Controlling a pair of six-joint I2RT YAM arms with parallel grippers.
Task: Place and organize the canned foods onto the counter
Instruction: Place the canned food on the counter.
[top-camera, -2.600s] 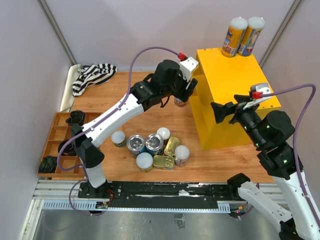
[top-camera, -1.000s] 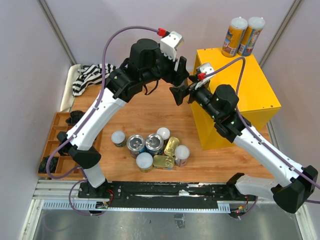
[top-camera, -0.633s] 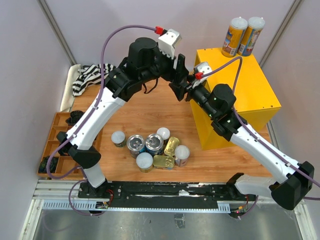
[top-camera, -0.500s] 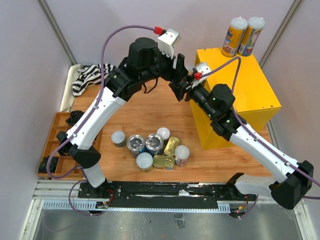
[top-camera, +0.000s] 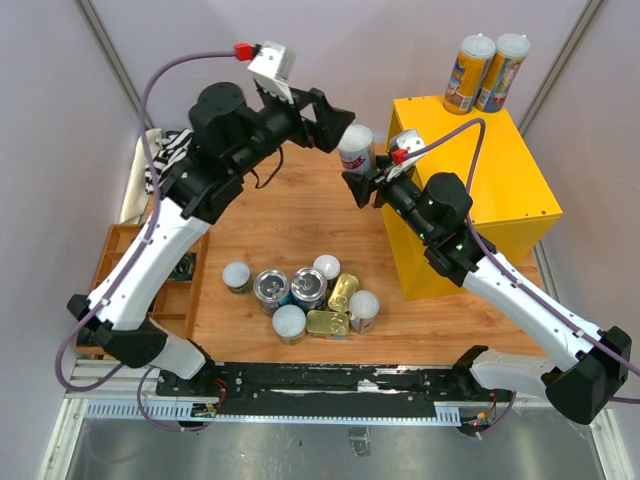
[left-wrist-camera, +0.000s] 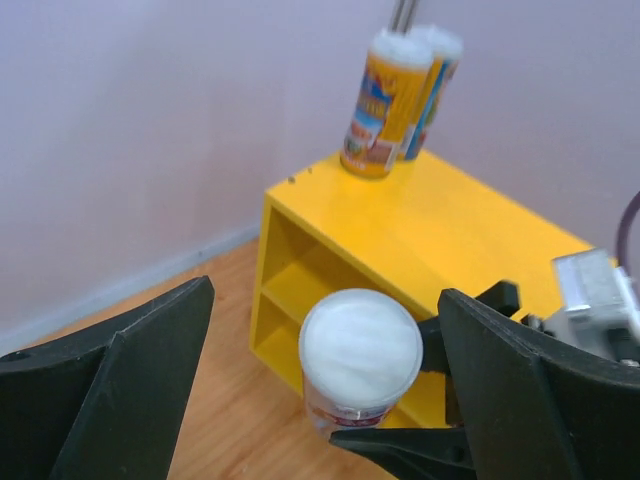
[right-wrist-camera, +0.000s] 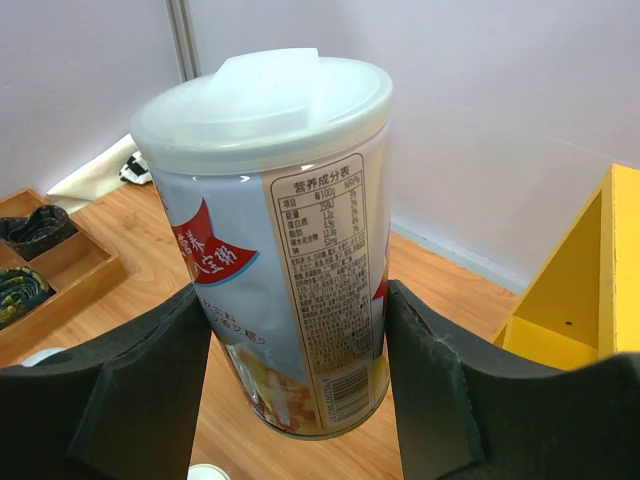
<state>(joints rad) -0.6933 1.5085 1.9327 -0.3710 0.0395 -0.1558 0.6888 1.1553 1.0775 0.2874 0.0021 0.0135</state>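
My right gripper (top-camera: 365, 186) is shut on a red-white can with a white lid (top-camera: 356, 148) and holds it upright in the air, left of the yellow counter (top-camera: 470, 180). In the right wrist view the can (right-wrist-camera: 290, 230) sits between both pads of the gripper (right-wrist-camera: 295, 350). My left gripper (top-camera: 325, 115) is open, empty, just up and left of the can. From the left wrist view the gripper (left-wrist-camera: 322, 395) looks down on the can's lid (left-wrist-camera: 360, 345). Two tall yellow-orange tubes (top-camera: 487, 70) stand on the counter's top. Several cans (top-camera: 305, 295) lie bunched on the table.
A brown wooden compartment tray (top-camera: 120, 270) with dark lumps lies at the left edge. A striped cloth (top-camera: 185, 150) lies at the back left. The counter's open shelves (left-wrist-camera: 300, 290) face left toward the held can. Walls close in at the back and both sides.
My left gripper has let go of the red-white can and drawn back up and to the left. The can now sits in my right gripper, which has moved left to take it.
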